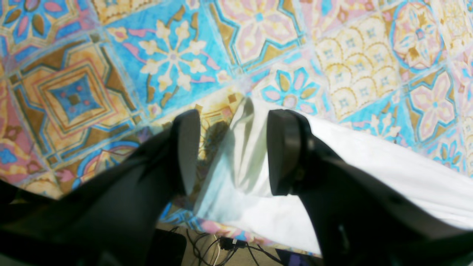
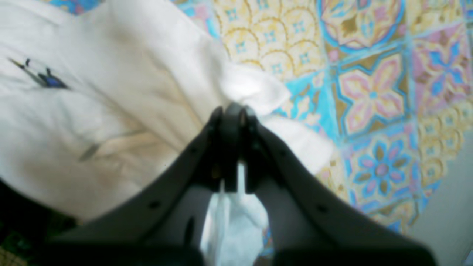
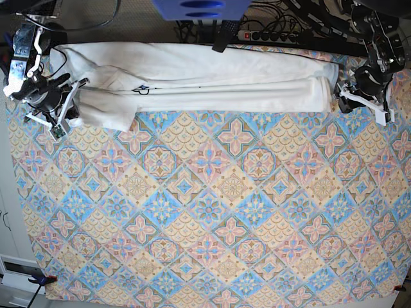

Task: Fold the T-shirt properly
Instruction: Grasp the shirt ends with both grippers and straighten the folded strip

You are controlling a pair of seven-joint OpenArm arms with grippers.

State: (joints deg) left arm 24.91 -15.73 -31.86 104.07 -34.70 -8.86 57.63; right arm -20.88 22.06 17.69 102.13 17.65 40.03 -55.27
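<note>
The T-shirt [image 3: 192, 80] lies as a long folded band along the patterned tablecloth's [image 3: 212, 212] far edge, stretched between the arms: the right gripper [image 2: 232, 111] is clamped on its sleeve end, seemingly to lay it in place, while the left gripper [image 1: 232, 151] straddles the opposite corner, jaws apart, apparently poised to pinch.

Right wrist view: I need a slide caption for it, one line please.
Right claw shut on a bunched edge of the white T-shirt, above the patterned tablecloth.
</note>
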